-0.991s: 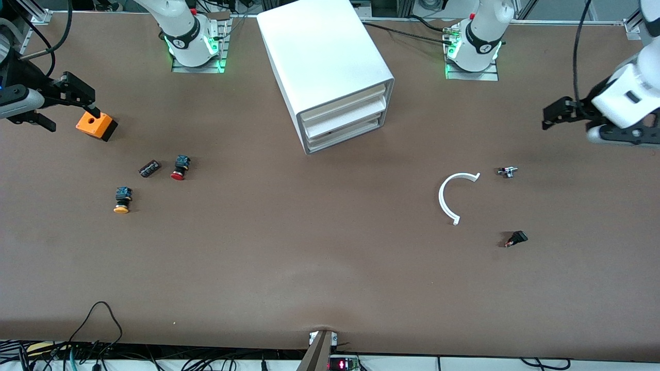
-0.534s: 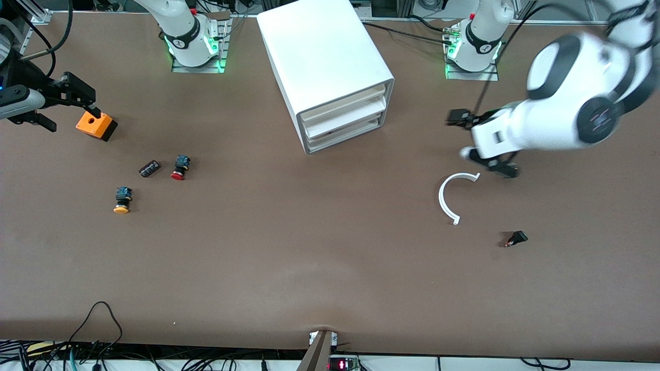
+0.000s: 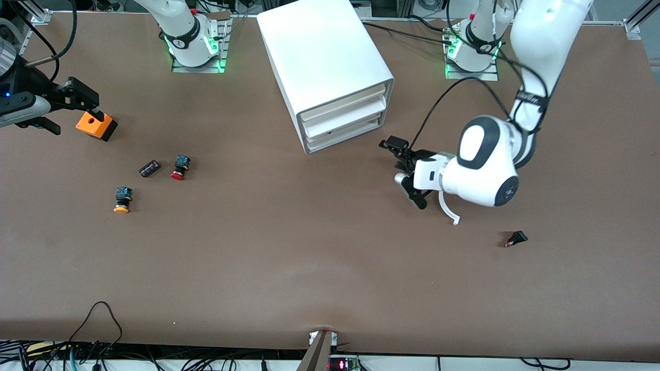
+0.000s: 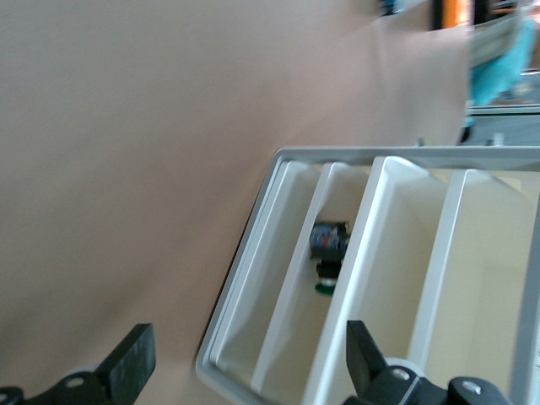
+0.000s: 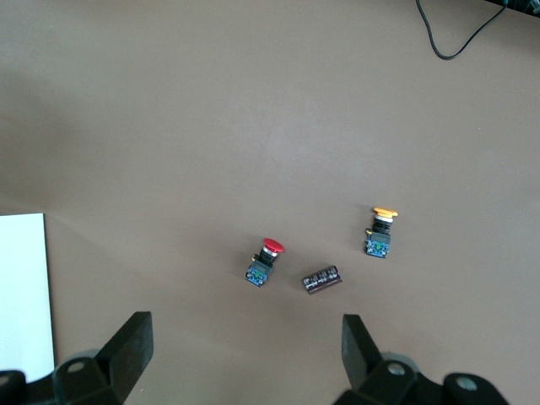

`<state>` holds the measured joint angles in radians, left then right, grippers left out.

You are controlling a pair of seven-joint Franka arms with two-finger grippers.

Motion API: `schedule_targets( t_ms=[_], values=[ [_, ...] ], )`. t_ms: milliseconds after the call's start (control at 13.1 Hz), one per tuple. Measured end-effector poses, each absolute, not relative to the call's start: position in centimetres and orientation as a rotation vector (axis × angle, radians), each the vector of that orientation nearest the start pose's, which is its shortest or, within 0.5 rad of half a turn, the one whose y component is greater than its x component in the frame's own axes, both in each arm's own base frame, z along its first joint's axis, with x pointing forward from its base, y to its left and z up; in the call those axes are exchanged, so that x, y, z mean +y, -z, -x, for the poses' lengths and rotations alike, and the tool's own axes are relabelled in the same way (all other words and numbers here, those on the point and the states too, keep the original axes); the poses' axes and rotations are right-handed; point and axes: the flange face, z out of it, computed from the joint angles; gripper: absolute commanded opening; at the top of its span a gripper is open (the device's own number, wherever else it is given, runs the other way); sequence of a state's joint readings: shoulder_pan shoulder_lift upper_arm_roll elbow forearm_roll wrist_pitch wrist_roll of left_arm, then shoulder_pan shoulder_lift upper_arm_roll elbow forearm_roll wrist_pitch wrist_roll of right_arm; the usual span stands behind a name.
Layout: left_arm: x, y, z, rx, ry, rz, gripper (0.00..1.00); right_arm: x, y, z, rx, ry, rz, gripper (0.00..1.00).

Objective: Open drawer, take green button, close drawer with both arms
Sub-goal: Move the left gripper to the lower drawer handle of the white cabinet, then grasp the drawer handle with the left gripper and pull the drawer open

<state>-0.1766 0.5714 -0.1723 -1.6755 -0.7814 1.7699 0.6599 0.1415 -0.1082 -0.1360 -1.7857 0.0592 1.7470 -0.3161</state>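
Green-capped button [image 4: 328, 256] lies sideways in drawer [image 4: 291, 278].

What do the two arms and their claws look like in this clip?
Both arms are glossy white with black joint rings, and their bases glow green. A black cable loops along the left arm. The left claw and the right claw are black and two-fingered.

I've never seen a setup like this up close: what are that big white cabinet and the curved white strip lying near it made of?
The cabinet looks like smooth matte white plastic, though painted metal is possible: its faces are even, its corners rounded, and its drawers look thin-walled and moulded. The curved strip, partly under the left arm, seems to be thin white plastic; only a narrow plain band of it shows.
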Motion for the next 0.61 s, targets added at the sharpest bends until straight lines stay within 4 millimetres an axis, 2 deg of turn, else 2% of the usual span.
schedule_targets(
  t_ms=[152,381,534,610],
  values=[
    [-26.9,-23.6,-57.8,-0.706,0.296,-2.018,0.91,0.5,-59.0,-53.7,-0.48,0.104,3.04,0.99],
    [-27.0,-17.7,-55.1,-0.643,0.195,-1.855,0.87,0.7,-58.0,-54.3,-0.439,0.086,3.047,0.99],
    [-27.2,-14.5,-53.1,-0.558,0.165,-1.785,0.77,1.4,-57.7,-54.5,-0.4,0.077,3.052,0.99],
    [-27.7,-13.7,-52.2,-0.533,0.167,-1.767,0.69,2.1,-57.6,-54.5,-0.396,0.075,3.053,0.99]
  ],
)
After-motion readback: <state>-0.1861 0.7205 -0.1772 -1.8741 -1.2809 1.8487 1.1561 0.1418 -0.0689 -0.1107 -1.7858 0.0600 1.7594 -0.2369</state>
